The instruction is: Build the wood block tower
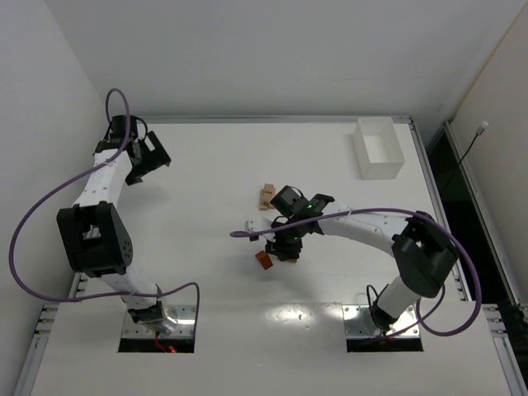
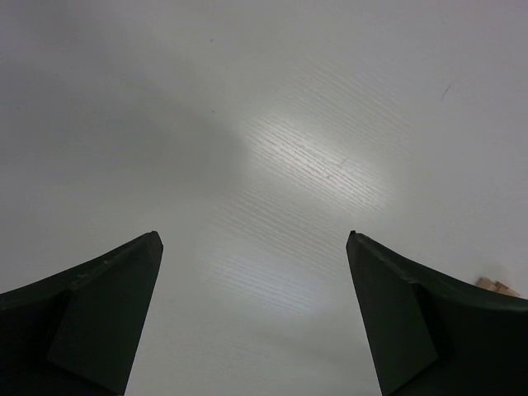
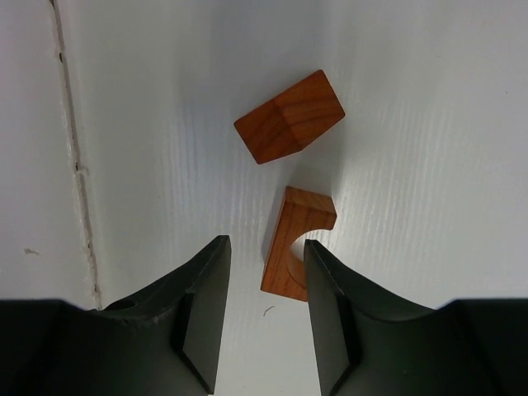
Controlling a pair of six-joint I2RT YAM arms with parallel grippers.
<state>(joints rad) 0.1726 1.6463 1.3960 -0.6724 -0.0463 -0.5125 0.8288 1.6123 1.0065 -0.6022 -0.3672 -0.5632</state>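
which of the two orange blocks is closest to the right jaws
The arch piece with the curved cut-out: it lies at the tip of the right gripper, partly between its jaws. The solid orange block lies farther out, apart from it.

Two orange blocks (image 3: 289, 115) (image 3: 299, 235), one white tray (image 1: 361, 148)

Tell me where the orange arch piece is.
In the right wrist view, the orange arch piece lies on the table, partly between the right gripper fingertips, just short of the orange block.
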